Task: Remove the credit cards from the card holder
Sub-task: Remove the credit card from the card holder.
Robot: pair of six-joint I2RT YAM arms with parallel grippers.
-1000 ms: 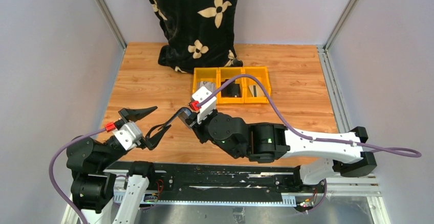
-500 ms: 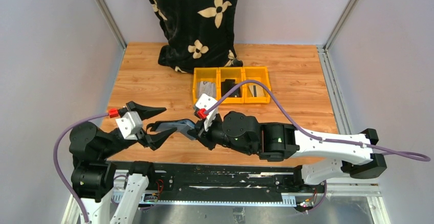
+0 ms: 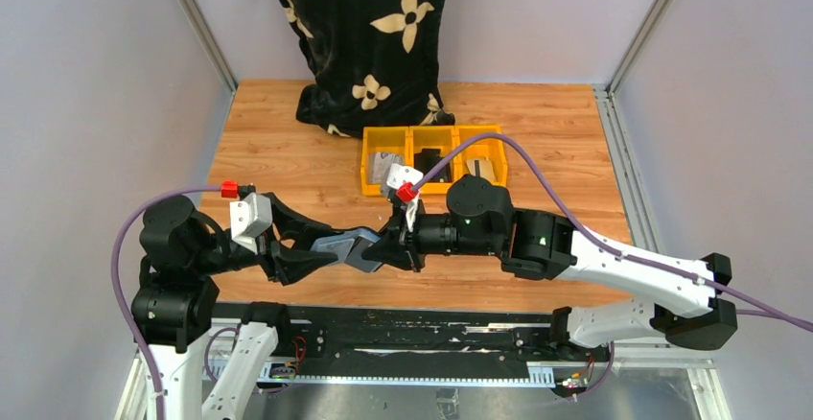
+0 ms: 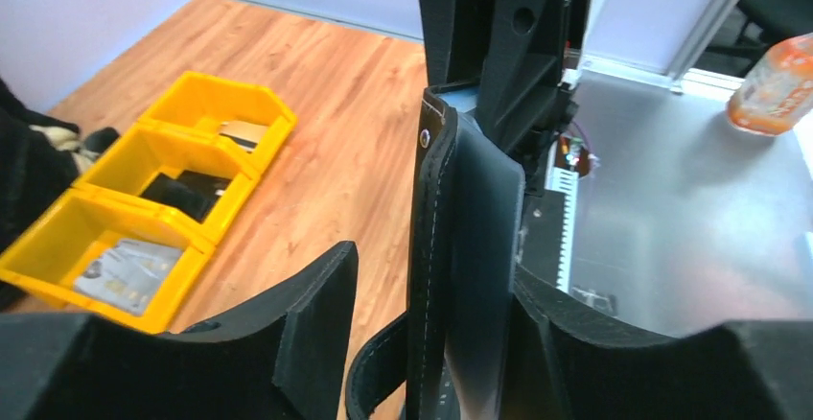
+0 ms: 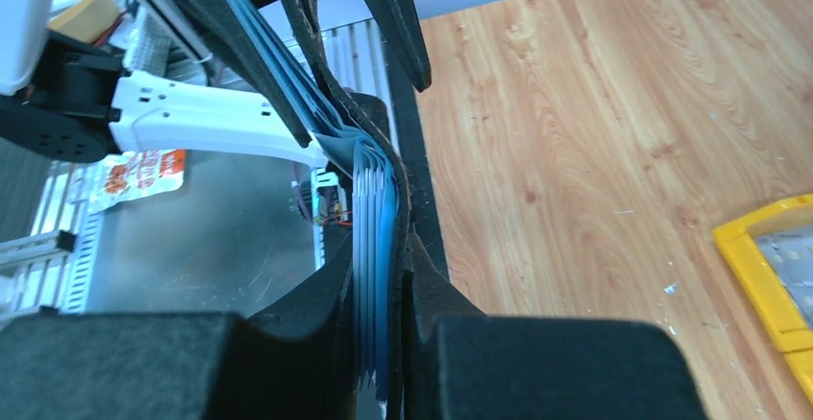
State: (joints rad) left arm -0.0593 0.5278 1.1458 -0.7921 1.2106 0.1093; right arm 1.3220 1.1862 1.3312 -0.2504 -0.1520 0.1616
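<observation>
Wood-grain tabletop [image 3: 288, 142] boxed in by pale lilac walls, usual setup. The card holder [image 3: 353, 247] is up off the wood near the front edge, held out sideways by the right gripper [image 3: 385, 249]. That gripper is clamped tight on one end. Its wrist view shows the blue-grey slot layers squeezed edge-on between the fingers.

A second ago the holder hung off that gripper alone, and the left gripper [image 3: 333, 245] was off to the left with its jaws spread wide. Now the two have met in the middle, and the holder's free end sits between the left jaws, which have narrowed a lot. In the left wrist view one finger [image 4: 575, 343] is up against the blue-grey side. A strip of wood shows between the other finger [image 4: 307, 319] and the holder, so it's not pinching yet and the jaws are apart.

Credit cards [image 4: 129, 271]: a greyish one lies in an end bin of the three yellow bins [image 4: 177, 104], and a pale one is in the opposite end bin. A black slab [image 4: 182, 195] sits in the middle bin. None of that has shifted.

Can't tell if any cards are left in the slots, since they only show edge-on. Print on the binned cards is too small to read. The black flower-print cloth [image 3: 364, 36] at the back is cut off at the top.
</observation>
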